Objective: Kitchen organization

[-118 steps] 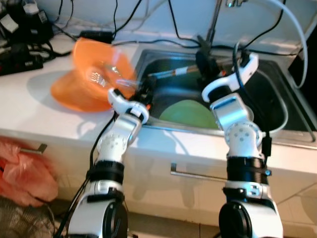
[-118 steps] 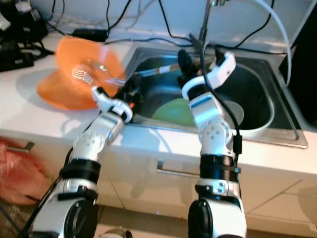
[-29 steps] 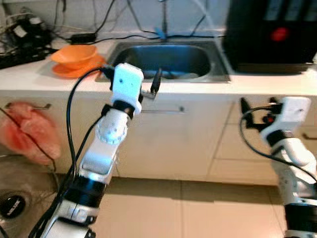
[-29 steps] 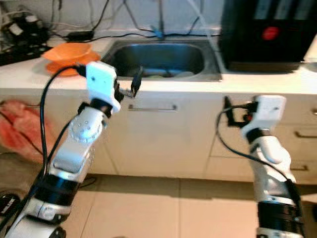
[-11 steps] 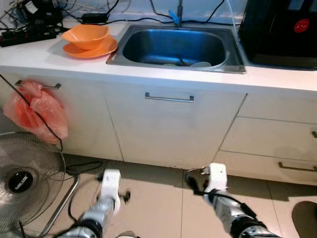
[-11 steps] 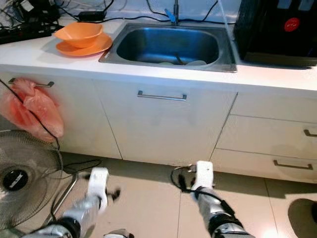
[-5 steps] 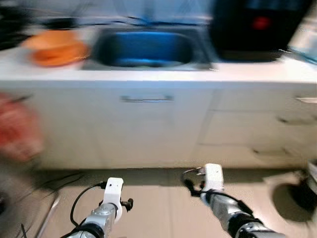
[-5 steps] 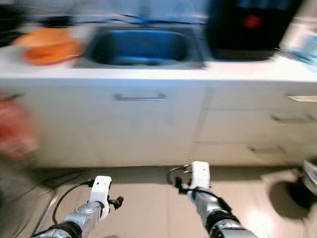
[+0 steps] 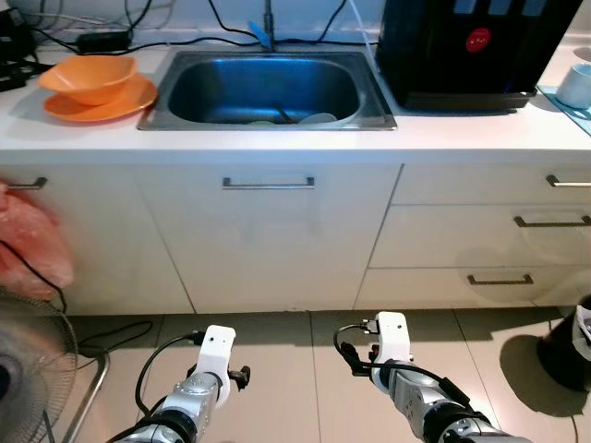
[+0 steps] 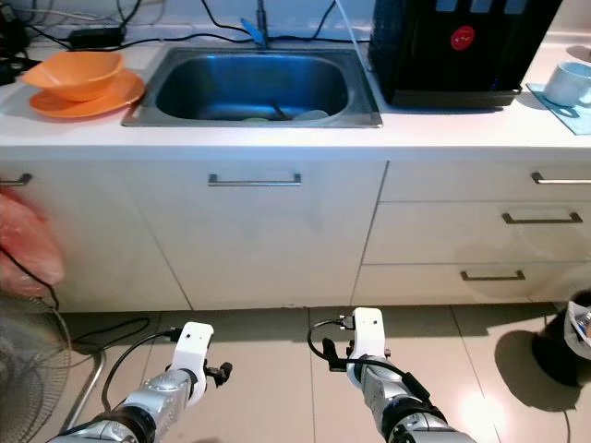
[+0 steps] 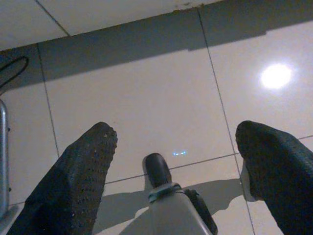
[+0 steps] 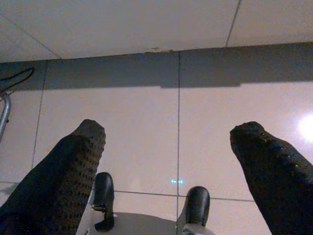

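I am hanging my left gripper [image 11: 178, 147] and right gripper [image 12: 168, 142] low over the floor [image 11: 146, 98], both spread wide, holding nothing. One orange bowl [image 9: 90, 77] is sitting on one plate [image 9: 111, 106] beside the sink [image 9: 268, 88]; one mug [image 10: 565, 83] is standing far right.

1. The pink bag [image 9: 28, 245] and the fan [image 9: 32, 365] are cut off by the left frame edge.
2. The dishes in the sink [image 9: 268, 115] are too small to identify.
3. The white cup [image 10: 565, 83] on the worktop [image 10: 462, 120] is cropped at the right edge.
4. A dark object on the floor [image 9: 565, 355] is also cropped there.
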`<state>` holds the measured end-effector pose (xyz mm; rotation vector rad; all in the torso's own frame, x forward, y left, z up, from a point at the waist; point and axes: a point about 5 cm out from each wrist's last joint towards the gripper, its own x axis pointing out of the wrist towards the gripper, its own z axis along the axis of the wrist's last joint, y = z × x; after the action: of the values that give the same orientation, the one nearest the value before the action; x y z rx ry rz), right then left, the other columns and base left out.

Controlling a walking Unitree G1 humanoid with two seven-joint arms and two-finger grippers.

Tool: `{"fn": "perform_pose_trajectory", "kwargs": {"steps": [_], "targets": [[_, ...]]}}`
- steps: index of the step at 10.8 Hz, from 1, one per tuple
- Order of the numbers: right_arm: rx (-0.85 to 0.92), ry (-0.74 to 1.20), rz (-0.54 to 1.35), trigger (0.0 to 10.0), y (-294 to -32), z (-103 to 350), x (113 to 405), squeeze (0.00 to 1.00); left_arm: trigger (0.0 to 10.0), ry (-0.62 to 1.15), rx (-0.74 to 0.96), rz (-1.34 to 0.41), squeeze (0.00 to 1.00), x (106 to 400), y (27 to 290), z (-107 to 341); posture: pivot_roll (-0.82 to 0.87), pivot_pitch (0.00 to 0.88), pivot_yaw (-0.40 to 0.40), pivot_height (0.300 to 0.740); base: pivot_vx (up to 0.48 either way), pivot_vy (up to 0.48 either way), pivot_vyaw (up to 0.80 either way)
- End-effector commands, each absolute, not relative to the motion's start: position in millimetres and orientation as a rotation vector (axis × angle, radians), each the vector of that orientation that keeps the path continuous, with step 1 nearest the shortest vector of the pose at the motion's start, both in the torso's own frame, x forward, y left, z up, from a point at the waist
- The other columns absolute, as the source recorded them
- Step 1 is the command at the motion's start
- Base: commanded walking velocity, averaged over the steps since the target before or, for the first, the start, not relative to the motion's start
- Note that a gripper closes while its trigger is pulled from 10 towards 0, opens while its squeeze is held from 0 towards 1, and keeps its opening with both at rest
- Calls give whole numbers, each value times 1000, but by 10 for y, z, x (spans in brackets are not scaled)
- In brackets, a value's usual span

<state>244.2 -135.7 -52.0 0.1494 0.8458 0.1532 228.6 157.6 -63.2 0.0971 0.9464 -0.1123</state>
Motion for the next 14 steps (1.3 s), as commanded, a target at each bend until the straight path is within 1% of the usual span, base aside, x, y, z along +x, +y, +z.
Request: {"fn": "perform_pose_trajectory", "kwargs": {"steps": [1,6,8,11,14], "targets": [[140,849,181,10000,-1313,-515,2447,0,10000,967,125,-113,0,2260,1609,-649,95,20,9,740,334,345,0],[133,857,191,10000,-1301,-523,2436,0,10000,984,142,-138,0,2226,1593,-670,98,20,5,740,325,328,0],[129,857,194,10000,-1297,-523,2436,0,10000,977,153,-169,0,2222,1537,-674,98,15,6,740,0,0,0],[133,859,193,10000,-1285,-524,2435,0,10000,974,217,-216,0,2238,1524,-664,99,13,10,740,0,0,0],[93,881,93,10000,-1501,-564,2387,0,10000,973,229,-223,0,2237,1551,-664,99,10,16,740,0,0,0]]}}
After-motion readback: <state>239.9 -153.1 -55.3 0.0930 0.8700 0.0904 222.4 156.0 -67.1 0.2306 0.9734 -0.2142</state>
